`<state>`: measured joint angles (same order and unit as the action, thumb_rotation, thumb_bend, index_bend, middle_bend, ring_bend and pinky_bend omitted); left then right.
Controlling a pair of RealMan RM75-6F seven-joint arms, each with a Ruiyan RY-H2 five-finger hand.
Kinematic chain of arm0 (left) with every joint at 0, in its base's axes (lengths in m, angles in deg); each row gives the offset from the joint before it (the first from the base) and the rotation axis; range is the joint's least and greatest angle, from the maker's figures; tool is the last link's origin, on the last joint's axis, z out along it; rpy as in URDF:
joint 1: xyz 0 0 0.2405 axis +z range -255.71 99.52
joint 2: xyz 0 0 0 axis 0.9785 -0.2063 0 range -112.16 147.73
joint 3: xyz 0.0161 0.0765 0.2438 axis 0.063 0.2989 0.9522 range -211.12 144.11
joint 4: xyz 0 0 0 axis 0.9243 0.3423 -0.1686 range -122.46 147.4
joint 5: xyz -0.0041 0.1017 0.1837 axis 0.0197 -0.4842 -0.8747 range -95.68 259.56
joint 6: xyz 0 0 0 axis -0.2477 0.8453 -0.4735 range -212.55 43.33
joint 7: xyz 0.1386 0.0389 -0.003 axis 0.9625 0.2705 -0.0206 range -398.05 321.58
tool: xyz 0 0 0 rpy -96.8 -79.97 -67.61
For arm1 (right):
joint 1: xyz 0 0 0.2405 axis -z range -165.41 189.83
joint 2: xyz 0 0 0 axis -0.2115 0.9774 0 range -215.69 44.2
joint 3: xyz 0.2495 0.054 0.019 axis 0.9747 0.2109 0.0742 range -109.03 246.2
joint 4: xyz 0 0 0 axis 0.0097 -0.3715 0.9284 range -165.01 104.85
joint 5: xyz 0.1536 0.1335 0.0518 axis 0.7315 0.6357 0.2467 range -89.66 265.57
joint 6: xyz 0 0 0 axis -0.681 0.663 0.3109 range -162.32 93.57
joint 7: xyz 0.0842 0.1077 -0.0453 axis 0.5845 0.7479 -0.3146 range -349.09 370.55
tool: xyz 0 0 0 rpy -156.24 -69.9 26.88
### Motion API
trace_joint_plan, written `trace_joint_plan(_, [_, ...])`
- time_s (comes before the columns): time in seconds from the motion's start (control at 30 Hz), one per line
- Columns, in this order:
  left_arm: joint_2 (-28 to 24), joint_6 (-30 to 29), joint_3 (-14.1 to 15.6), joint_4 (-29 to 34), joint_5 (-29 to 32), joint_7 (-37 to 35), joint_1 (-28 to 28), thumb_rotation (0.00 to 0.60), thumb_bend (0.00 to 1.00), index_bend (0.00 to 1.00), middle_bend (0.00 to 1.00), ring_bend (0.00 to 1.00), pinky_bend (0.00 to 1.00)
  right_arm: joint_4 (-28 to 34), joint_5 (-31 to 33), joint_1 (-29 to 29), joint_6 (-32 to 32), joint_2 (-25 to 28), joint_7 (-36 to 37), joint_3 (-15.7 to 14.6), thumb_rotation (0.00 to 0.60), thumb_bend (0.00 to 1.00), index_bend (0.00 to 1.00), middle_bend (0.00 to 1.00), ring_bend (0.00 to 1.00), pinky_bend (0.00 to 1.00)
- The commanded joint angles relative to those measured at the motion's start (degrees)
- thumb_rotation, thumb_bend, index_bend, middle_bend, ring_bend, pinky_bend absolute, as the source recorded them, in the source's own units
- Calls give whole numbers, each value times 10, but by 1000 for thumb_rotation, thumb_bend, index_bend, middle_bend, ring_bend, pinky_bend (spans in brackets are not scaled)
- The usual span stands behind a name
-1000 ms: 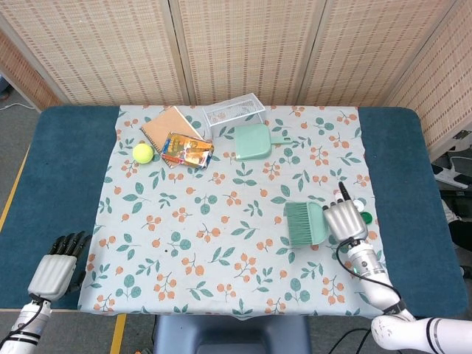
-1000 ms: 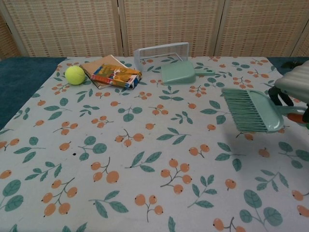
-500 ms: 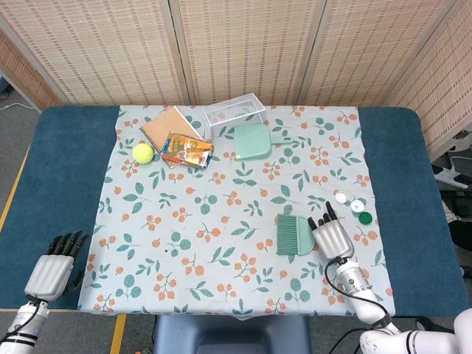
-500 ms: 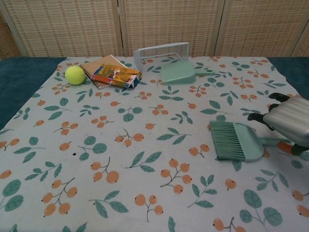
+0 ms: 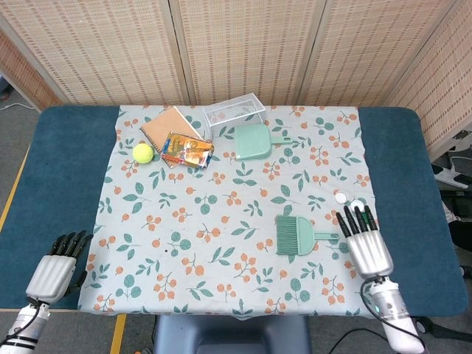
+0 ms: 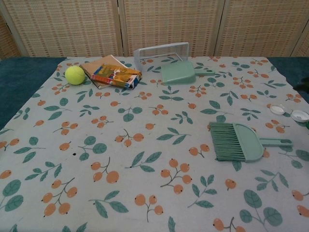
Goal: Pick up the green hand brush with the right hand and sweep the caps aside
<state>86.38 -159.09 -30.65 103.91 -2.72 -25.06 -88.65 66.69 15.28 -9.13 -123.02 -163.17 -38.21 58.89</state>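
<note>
The green hand brush (image 5: pixel 297 236) lies flat on the flowered cloth, bristles to the left and handle pointing right; the chest view shows the brush (image 6: pixel 237 141) with nothing touching it. My right hand (image 5: pixel 366 245) is just right of the handle's end, near the table's front edge. Its fingers are stretched out and hold nothing. Two white caps (image 5: pixel 341 198) (image 5: pixel 357 205) lie just beyond its fingertips, also visible as white caps (image 6: pixel 277 109) (image 6: pixel 300 115) in the chest view. My left hand (image 5: pixel 55 270) rests empty at the front left corner.
At the back of the cloth are a green dustpan (image 5: pixel 254 141), a wire basket (image 5: pixel 234 112), a brown notebook (image 5: pixel 169 124) with a colourful box (image 5: pixel 187 150) on it, and a tennis ball (image 5: pixel 143 153). Blue table surface (image 5: pixel 59 169) flanks the cloth.
My right hand brought the brush down and left onto the cloth, let go of it, and drew back to the right and towards the front edge. The left hand stayed put.
</note>
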Motion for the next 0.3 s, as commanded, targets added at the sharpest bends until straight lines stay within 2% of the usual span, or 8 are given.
trace_joint_plan(0.03, [1,-56,1,-5,-66,-30,5,600,431,0,0,0,63,-6,-77,123,-152,60,192,-36,545,236,0,0,0,0])
trace_joint_plan(0.07, [4,-76,5,-16,-88,-42,10,600,431,0,0,0,57,-27,-74,138,-151,70,239,-38,546,236,0,0,0,0])
trace_joint_plan(0.1, [5,-83,7,-22,-96,-48,11,600,432,0,0,0,55,-35,-74,140,-144,77,255,-38,546,236,0,0,0,0])
trace_joint_plan(0.3, [11,-117,2,-33,-117,-65,18,600,432,0,0,0,53,-35,-89,153,-119,94,287,-24,546,236,0,0,0,0])
